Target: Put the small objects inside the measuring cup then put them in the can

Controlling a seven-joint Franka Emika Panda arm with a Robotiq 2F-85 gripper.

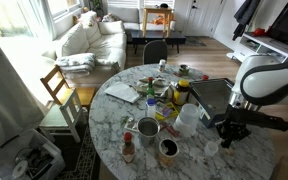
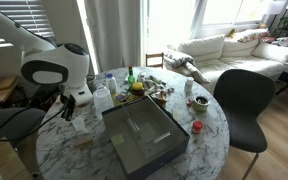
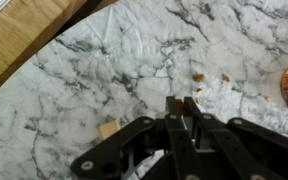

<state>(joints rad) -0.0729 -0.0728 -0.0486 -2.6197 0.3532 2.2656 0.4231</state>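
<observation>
My gripper (image 3: 183, 104) hangs low over the marble table (image 3: 104, 70), near its edge. Its fingers are almost together, and a small brown piece (image 3: 177, 103) seems pinched between the tips. Several small brown bits (image 3: 197, 77) lie on the marble just beyond the fingertips, and a tan cube (image 3: 109, 129) lies beside the jaws. In an exterior view the gripper (image 1: 229, 128) is beside a small whitish cup (image 1: 213, 147), which looks like the measuring cup. Two open cans (image 1: 147, 128) (image 1: 168, 150) stand nearer the table's middle. The gripper also shows in an exterior view (image 2: 69, 108).
A big white translucent jug (image 1: 187, 120) stands between the cans and the gripper. A dark flat tray (image 2: 139, 132) takes up the table's middle. Bottles, jars and clutter (image 1: 159, 90) crowd the far side. A brown bottle (image 1: 129, 148) stands by the cans. The wooden floor (image 3: 14, 40) lies beyond the table edge.
</observation>
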